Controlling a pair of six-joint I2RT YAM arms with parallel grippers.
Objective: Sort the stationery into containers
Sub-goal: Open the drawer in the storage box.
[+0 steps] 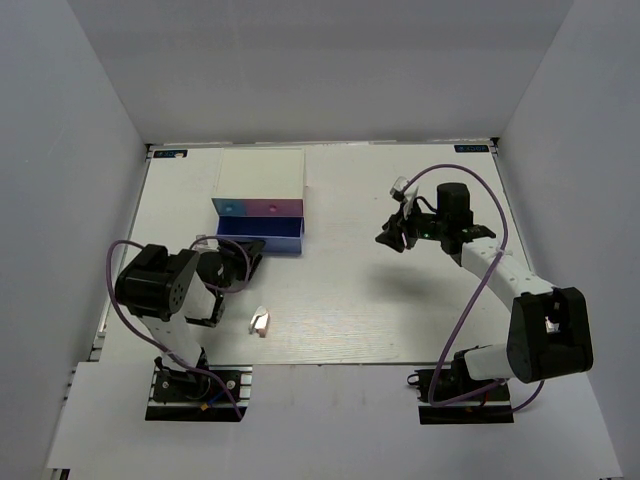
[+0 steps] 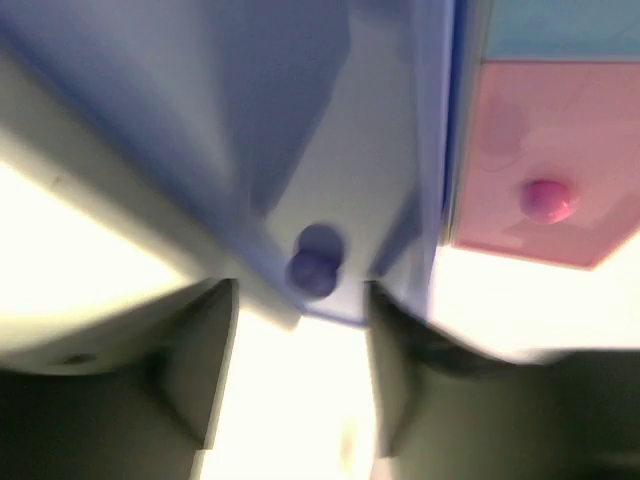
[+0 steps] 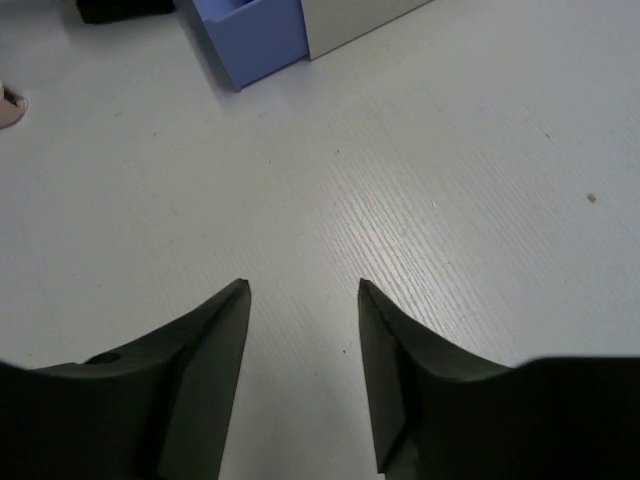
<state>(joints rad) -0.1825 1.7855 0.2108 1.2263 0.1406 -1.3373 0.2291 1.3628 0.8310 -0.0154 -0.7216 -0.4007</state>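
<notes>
The containers are drawers in a white-topped box [image 1: 260, 172]. Its light blue [image 1: 232, 208] and pink [image 1: 275, 208] fronts are closed, and the dark blue drawer [image 1: 262, 238] is pulled out. In the left wrist view my left gripper [image 2: 300, 305] is open just short of the dark blue drawer's knob [image 2: 312, 270], with nothing between its fingers. The pink drawer [image 2: 545, 160] shows to the right. A small white clip-like piece [image 1: 259, 322] lies on the table behind the left gripper [image 1: 248, 262]. My right gripper [image 1: 392, 238] hangs open and empty [image 3: 303, 290] above bare table. The other stationery is out of view.
The table [image 1: 400, 310] is a white board enclosed by white walls on three sides. In the right wrist view the blue drawer [image 3: 255, 35] and the white box [image 3: 360, 15] sit at the top edge, and a small pale piece [image 3: 10, 108] at the left edge.
</notes>
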